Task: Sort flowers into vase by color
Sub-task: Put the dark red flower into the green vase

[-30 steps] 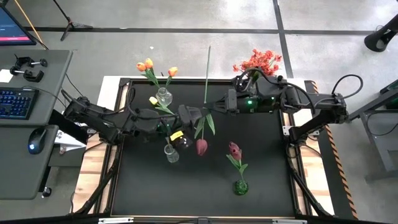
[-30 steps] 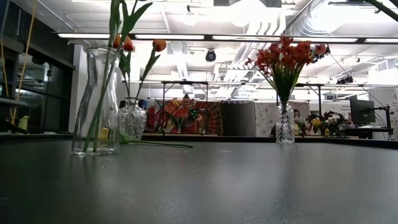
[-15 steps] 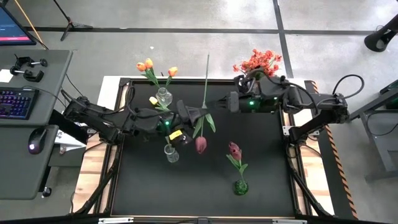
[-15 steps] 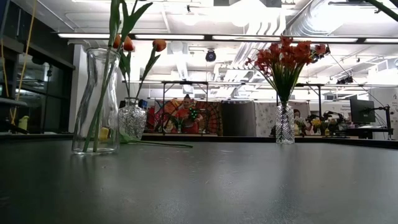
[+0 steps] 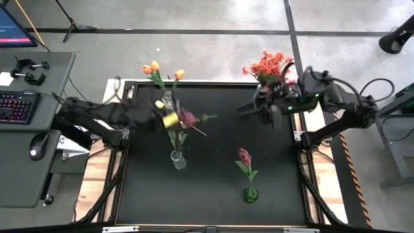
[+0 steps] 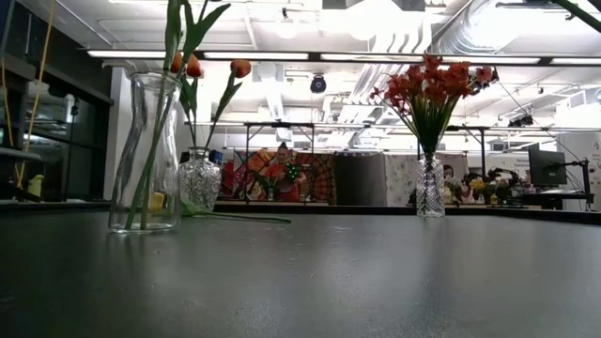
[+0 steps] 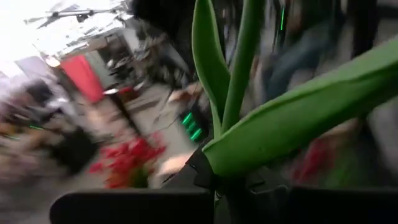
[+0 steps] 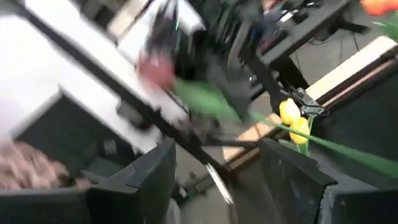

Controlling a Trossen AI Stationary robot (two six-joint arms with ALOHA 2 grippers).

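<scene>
My left gripper [image 5: 173,121] is shut on a dark pink tulip [image 5: 188,118], held above the table left of centre and blurred by motion. In the left wrist view its green stem and leaves [image 7: 242,87] rise right from my fingers. A yellow tulip head [image 5: 169,120] shows farther off, up and to the left of it. My right gripper [image 5: 257,108] stands open and holds nothing at the far right, near the red-orange sprays [image 5: 270,65]. Orange tulips [image 5: 152,67] stand in a clear vase [image 5: 170,100]. Another dark pink tulip [image 5: 244,155] stands in a green vase [image 5: 250,194]. My left gripper pinches the tulip's green stem [image 7: 229,163] between its two fingers, at the place where the leaves branch off. The fingers come from the table's left. The flower is lifted clear of the table.
The low view shows a tall clear vase [image 6: 146,150] with a stem in it, a cut-glass vase [image 6: 199,183] and the spray vase [image 6: 429,188]. A desk with a keyboard [image 5: 14,107] and a mouse stands left of the table. The dark tabletop [image 5: 213,188] lies bare near the front.
My left gripper has shut on the dark pink tulip's stem, and my right gripper has opened and let go of it. The right gripper has drawn back toward the table's right edge. The left gripper has swung toward the left and far edges, turning the flower with it.
</scene>
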